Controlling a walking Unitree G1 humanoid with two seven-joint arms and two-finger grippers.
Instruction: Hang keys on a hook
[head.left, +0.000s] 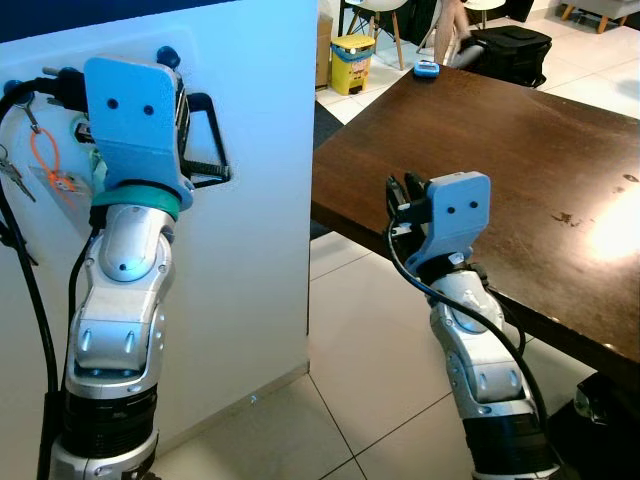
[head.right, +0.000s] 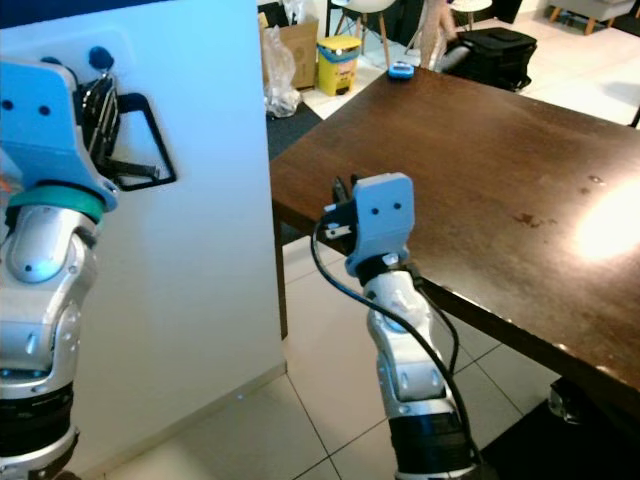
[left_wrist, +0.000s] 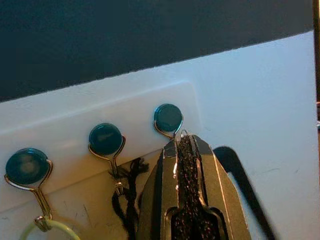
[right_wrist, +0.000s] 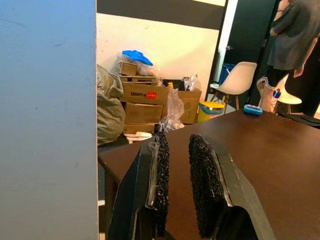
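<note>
Left arm is raised against the white wall panel (head.left: 260, 200) on the left of the scene. Left claw (left_wrist: 183, 137) is pressed up to the rightmost hook (left_wrist: 168, 119) of a row of four teal-capped wire hooks on a pale mounting strip (left_wrist: 100, 110). The two black fingers (left_wrist: 187, 165) are closed together, with a thin metal ring (left_wrist: 183, 133) pinched at their tips. The ring sits right at the lower wire loop of the rightmost hook, touching or just beside it; whether it is threaded onto the hook cannot be told. The keys themselves are hidden behind the fingers.

Second hook (left_wrist: 105, 139) from the right carries a dark tangled cord (left_wrist: 127, 190). Third hook (left_wrist: 27, 167) from the right carries a pale ring (left_wrist: 47, 229) at its lower end. In the left eye view an orange loop (head.left: 47, 160) and a small metal key (head.left: 14, 176) hang on the panel, left of the left arm.

Right arm is held low, near the robot and at the near edge of the dark brown desk (head.left: 520, 150). Right claw (right_wrist: 176, 172) points towards the far end of the room; its fingers (right_wrist: 202, 175) stand a little apart with nothing between them.

On the far end of the desk lies a small blue object (head.left: 427, 69). Beyond it are a yellow bin (head.left: 352, 62), a black bag (head.left: 510, 50), white chairs (right_wrist: 239, 80) and stacked cardboard boxes (right_wrist: 150, 102). A person (right_wrist: 295, 35) in grey stands at the far right in the right wrist view. Floor is pale tile (head.left: 370, 350).
</note>
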